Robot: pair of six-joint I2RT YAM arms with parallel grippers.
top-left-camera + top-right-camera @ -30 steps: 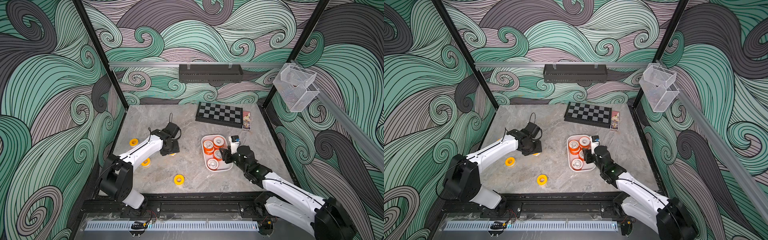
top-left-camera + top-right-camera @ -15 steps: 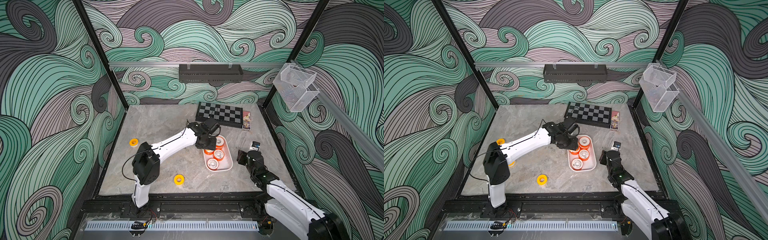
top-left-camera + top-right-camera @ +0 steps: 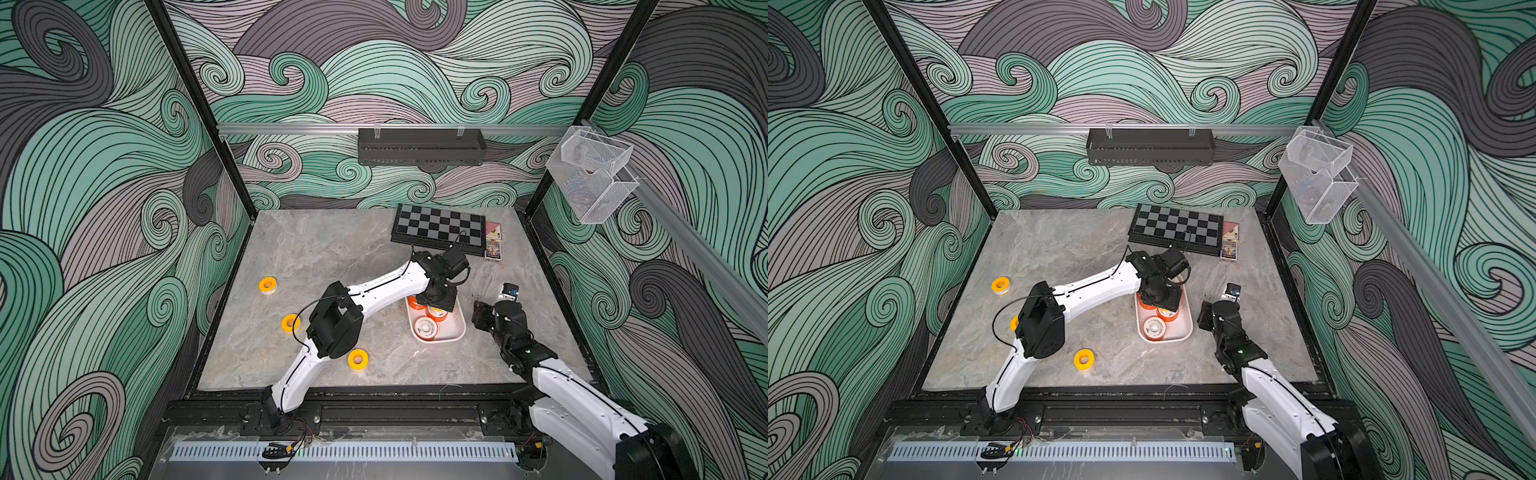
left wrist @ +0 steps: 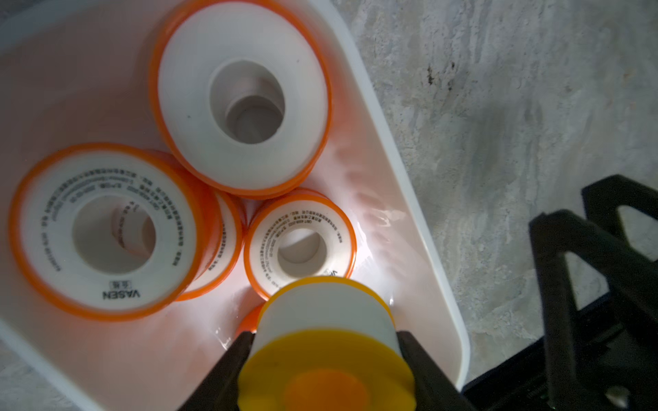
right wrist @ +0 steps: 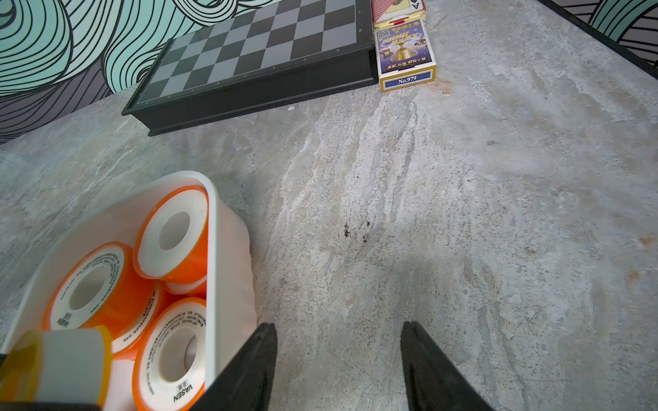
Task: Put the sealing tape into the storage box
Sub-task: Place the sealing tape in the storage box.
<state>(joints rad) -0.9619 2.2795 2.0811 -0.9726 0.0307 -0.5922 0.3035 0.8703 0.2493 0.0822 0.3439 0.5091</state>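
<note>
L claw (image 4: pixel 324 340) over storage box (image 4: pixel 420 227), clamped on one yellow spool (image 4: pixel 322 309).

Held spool: white tape body, yellow flanges, pinched betw. both fingers above box interior near one end. Can't tell if it touches the spools below. Box sits mid-worktop (image 3: pixel 332 249), right of centre in both top views. It holds orange-rimmed spools w/ white printed faces: three clear in L wrist view (image 4: pixel 242 96) (image 4: pixel 103 231) (image 4: pixel 299 245), one leaning on its neighbours, plus slivers of others underneath. Three loose yellow spools lie flat on worktop, well apart from box: one near L edge (image 3: pixel 267 285), one partly behind L arm elbow (image 3: pixel 290 323), one toward front (image 3: pixel 358 359). R claw (image 5: pixel 338 338): jaws apart, nothing betw. them, over bare worktop just beside box's long wall. Chessboard (image 3: pixel 438 228) and card pack (image 5: pixel 406 53) at back.
</note>
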